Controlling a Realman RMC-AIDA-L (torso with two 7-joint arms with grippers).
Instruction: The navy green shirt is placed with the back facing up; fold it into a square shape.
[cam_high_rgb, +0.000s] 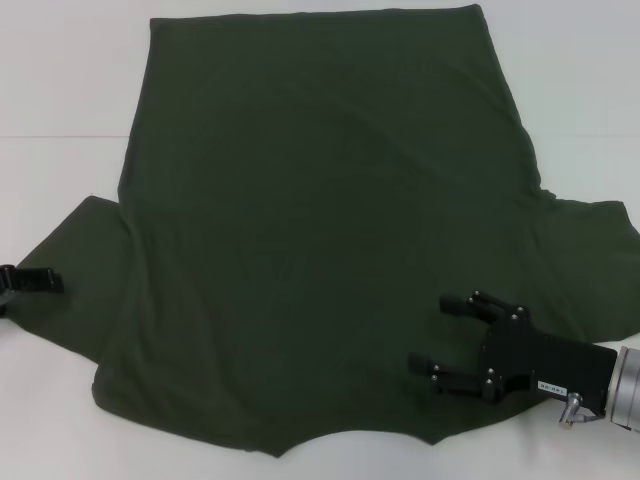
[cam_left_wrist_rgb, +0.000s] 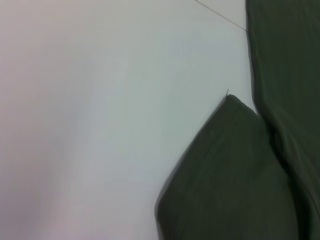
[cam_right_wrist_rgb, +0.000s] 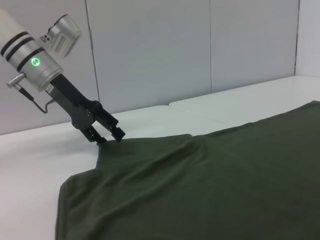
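Right hand (cam_high_rgb: 440, 335) spread over shirt (cam_high_rgb: 320, 200) hem; left hand (cam_right_wrist_rgb: 107, 136) pinching sleeve, thin bite, fabric could slip out.

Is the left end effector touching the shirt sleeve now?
Touching. In the right wrist view the left end effector has its fingertips on the sleeve edge of the shirt, with no gap visible.

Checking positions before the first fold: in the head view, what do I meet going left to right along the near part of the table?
Left gripper at the left sleeve's edge → navy green shirt → right gripper, open over the shirt near the right sleeve.
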